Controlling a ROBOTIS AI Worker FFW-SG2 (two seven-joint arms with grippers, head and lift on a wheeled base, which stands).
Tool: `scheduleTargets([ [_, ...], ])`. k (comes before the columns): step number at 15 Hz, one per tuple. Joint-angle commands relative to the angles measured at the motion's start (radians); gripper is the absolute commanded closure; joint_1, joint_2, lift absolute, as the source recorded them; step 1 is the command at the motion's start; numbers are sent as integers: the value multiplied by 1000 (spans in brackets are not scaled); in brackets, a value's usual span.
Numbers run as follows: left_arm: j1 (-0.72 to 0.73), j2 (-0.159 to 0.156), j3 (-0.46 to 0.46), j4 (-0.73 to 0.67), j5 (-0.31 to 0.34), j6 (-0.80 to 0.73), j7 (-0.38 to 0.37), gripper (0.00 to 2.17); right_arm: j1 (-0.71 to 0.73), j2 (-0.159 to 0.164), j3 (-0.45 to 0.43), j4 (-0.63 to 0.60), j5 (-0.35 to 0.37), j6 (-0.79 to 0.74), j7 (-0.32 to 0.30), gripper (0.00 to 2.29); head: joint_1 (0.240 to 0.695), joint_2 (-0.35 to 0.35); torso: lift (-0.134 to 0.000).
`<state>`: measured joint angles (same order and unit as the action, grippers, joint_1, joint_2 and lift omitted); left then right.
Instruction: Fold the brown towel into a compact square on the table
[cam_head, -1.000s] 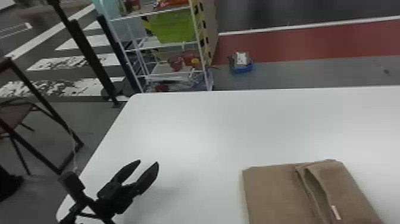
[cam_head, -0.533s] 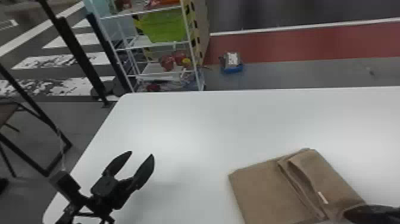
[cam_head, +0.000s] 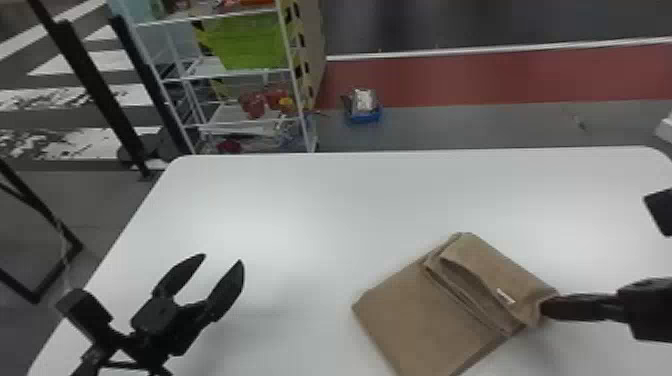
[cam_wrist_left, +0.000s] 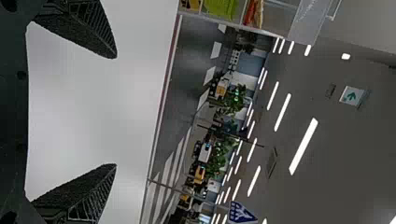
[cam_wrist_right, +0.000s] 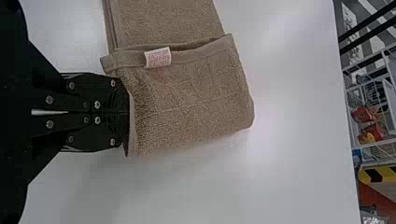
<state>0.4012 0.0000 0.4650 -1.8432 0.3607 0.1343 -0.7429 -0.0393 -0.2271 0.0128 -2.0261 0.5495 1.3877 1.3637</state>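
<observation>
The brown towel (cam_head: 430, 310) lies folded and turned at an angle on the white table, a folded flap with a small white tag on its right part. My right gripper (cam_head: 550, 307) is shut on the flap's right edge; in the right wrist view the right gripper (cam_wrist_right: 127, 114) pinches the edge of the towel (cam_wrist_right: 187, 98) near the tag. My left gripper (cam_head: 225, 272) stands open over the table's left part, well away from the towel; in the left wrist view the left gripper (cam_wrist_left: 114, 112) has its two fingers wide apart with nothing between them.
The white table (cam_head: 320, 200) has its far edge toward a wire shelf (cam_head: 235, 75) with a green bin. A blue container (cam_head: 364, 107) stands on the floor beyond. A dark part (cam_head: 661, 212) juts in at the right edge.
The right gripper has come into view at the right, already shut on the towel's edge. The towel has turned and sits farther from the bottom edge. The head view has shifted; the left gripper remains open.
</observation>
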Motion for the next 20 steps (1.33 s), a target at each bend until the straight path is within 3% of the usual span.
scheduleTargets([
  [1,-2,-3,-28,2,-3,0,0,46,-25,11,2,17,12,1,3,1963,695,172,-134],
  [10,14,-3,-34,-4,-2,-18,-10,46,-194,89,33,256,35,-66,3,1963,695,163,-134],
  [20,51,-3,-35,-42,4,-21,-15,46,-303,170,59,406,32,-130,3,1963,695,197,-134],
])
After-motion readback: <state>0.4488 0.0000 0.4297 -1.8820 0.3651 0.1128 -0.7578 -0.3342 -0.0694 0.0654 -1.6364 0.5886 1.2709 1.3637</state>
